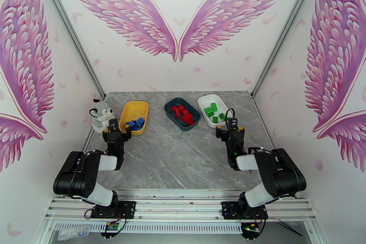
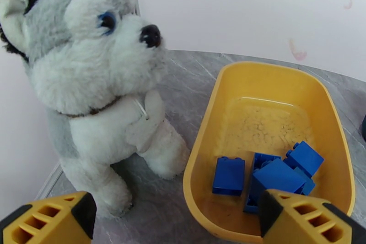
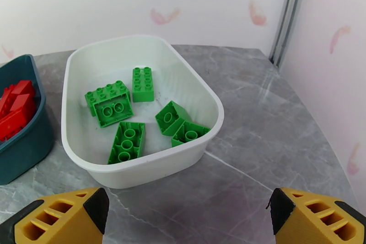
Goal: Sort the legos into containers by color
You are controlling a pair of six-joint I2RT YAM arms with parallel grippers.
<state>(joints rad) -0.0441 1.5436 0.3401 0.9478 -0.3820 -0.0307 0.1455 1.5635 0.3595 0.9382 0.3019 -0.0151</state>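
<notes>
Around the cell, white walls [image 1: 178, 71] carry a large pink wing mural [image 1: 123, 7] with scattered pink feather marks. Bare metal posts [image 1: 68, 25] run up the two far corners.

Table [image 1: 183, 162]: grey marble-pattern top with pale veining. A slotted metal rail [image 1: 178, 203] runs along the near edge, and both arm bases are bolted to it.

Left arm [image 1: 82, 176] and right arm [image 1: 274, 176]: black and white, each folded back and reaching towards the far row of trays.

Far row, left to right:
- plush husky [image 1: 101, 116], upright in the far left corner, just beside the yellow tray
- yellow tray [image 1: 133, 111]
- dark teal tray [image 1: 168, 111]
- white tray [image 1: 205, 101]

The three trays are set apart from one another.

Left gripper [image 2: 176, 210]: jaws spread wide with nothing between them. It hangs at the near end of the yellow tray, the husky off to its left.

Right gripper [image 3: 187, 208]: jaws likewise spread wide and gripping nothing. It sits over bare table just on the near side of the white tray.

Bricks:
- blue bricks [image 2: 274, 174] are bunched in the near end of the yellow tray
- red bricks [image 1: 183, 113] are piled in the teal tray
- green bricks [image 3: 126, 142] are spread over the white tray floor, several lying studs-down or tilted
</notes>
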